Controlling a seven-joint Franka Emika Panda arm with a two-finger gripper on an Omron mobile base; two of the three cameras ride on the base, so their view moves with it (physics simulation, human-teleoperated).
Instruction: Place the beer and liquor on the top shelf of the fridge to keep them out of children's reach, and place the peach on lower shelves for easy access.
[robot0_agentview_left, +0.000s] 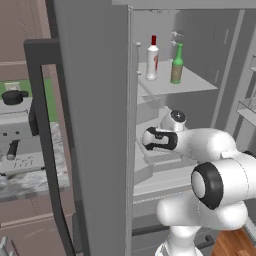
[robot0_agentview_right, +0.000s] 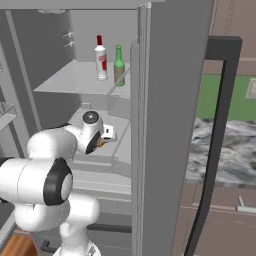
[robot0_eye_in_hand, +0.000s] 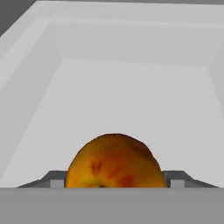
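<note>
Peach (robot0_eye_in_hand: 114, 161) sits closest, at 6 o'clock in the hand view, wedged between the two finger tips (robot0_eye_in_hand: 54, 180) — I read the gripper (robot0_eye_in_hand: 114, 183) as pinching the fruit. Pale grey floor and walls of a boxy lower shelf (robot0_eye_in_hand: 131, 105) spread beyond it toward 12 o'clock, with nothing else lying in there.

From the right base view, the gripper (robot0_agentview_right: 103, 140) reaches into the fridge (robot0_agentview_right: 165, 100) over that lower shelf (robot0_agentview_right: 107, 150), at about 9 o'clock from the door edge.

Step in hand, as I judge it: setting the peach down low. Next move calls for easing down until the fruit rests on the shelf floor, spreading the fingers, then backing straight out — a round fruit may roll.

Farther up, at 12 o'clock, the liquor (robot0_agentview_left: 152, 59) and the beer (robot0_agentview_left: 176, 65) stand upright, just beside each other on the top shelf (robot0_agentview_left: 195, 85); that part looks done.

Obstacles: the top shelf hangs over the wrist, and the open door with its black handle (robot0_agentview_left: 45, 140) flanks the arm. A coffee machine (robot0_agentview_left: 17, 135) stands well apart at 9 o'clock.
</note>
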